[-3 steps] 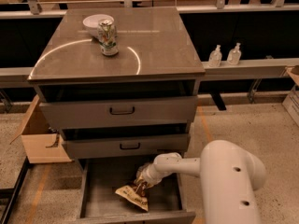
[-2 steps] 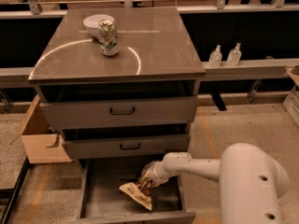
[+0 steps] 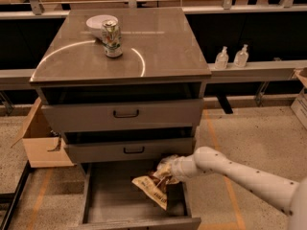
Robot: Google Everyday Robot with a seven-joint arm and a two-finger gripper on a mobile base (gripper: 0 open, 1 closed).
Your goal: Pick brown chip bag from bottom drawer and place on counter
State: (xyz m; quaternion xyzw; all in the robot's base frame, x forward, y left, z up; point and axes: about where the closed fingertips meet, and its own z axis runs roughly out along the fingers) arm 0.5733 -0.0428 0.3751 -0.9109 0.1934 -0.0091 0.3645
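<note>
Arm [image 3: 240, 174] outstretched; claw [image 3: 166, 170] low, clamped on brown chip bag [image 3: 152, 189].

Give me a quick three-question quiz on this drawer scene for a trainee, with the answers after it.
1. True or false: the brown chip bag already lies on the counter.
2. What stands on the counter beside the white bowl? A) a soda can B) a spray bottle C) a mug
3. Which drawer is the gripper above?
Key: 1. False: the gripper holds the bag by its upper end, above the open bottom drawer. 2. A. 3. The bottom drawer.
</note>
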